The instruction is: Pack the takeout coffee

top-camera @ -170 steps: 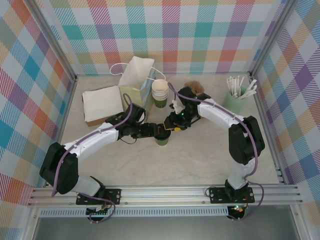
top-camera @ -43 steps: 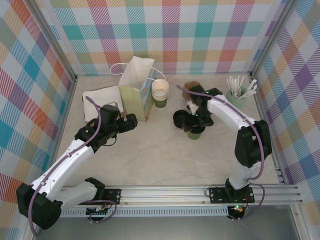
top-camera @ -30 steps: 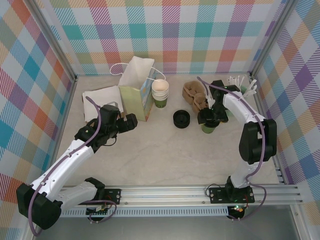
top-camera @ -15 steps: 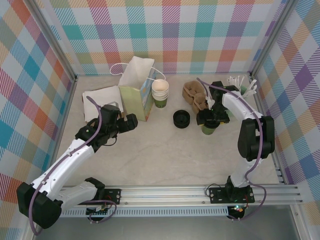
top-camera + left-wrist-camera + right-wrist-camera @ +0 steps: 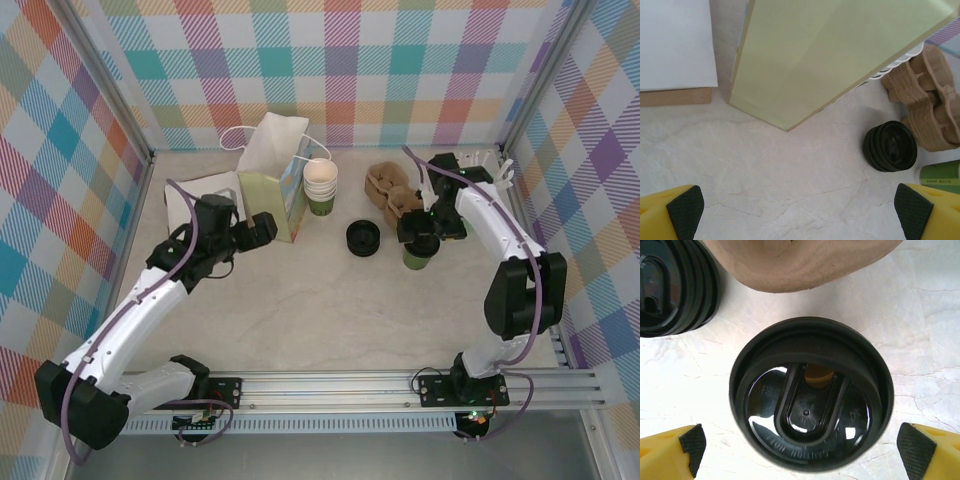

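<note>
One cup (image 5: 419,259) stands nearest on the table (image 5: 330,320), right of centre, and its one black lid (image 5: 810,400) sits on top, sip hole showing. The right gripper (image 5: 802,444) hangs straight over it, jaws spread wide, a pad either side and clear of the lid, gripping nothing. Over on the left, the left gripper (image 5: 799,204) is just as wide and empty, hovering above bare table just short of the one bag (image 5: 830,55). Between the two arms sits one short stack of spare lids (image 5: 362,238), near the cup but apart from it. Farther back come one brown carrier (image 5: 390,190), one cup stack (image 5: 320,180) beside the bag and one white sheet (image 5: 675,40) far left. A bunch of sticks (image 5: 497,168) too many to count pokes out behind the right arm.
</note>
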Tool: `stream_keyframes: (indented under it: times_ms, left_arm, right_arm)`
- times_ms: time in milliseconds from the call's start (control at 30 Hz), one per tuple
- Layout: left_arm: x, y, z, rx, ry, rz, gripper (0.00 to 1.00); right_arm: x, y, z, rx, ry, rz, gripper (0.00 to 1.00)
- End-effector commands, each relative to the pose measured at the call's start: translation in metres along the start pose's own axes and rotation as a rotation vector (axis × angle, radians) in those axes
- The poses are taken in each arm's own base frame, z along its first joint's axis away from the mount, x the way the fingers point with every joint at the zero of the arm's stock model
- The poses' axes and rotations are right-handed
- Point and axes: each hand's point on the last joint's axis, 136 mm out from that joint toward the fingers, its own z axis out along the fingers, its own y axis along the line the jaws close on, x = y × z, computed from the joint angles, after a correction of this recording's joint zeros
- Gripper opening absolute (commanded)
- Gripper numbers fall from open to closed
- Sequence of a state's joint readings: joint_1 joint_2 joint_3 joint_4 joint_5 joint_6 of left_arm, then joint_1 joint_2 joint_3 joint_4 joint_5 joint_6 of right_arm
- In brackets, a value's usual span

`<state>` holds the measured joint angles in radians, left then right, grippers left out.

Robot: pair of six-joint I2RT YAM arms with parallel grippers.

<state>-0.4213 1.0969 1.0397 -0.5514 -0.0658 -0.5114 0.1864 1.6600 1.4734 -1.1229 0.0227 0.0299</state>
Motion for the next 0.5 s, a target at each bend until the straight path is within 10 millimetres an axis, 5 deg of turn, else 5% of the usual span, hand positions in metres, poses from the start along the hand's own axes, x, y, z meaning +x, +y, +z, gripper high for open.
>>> stream_keyframes:
  times_ms: [0, 467]
  left_arm:
    - [-0.029, -0.011, -0.012, 0.051, -0.034, -0.027, 1.00]
    - [-0.130, -0.024, -0.034, 0.091, -0.073, 0.089, 0.97]
  right_arm:
    - [-0.001, 0.002, -0.035, -0.003, -0.057, 0.015, 1.00]
    - [-0.049, 0.024, -0.132, -0.102, -0.461, -0.010, 1.00]
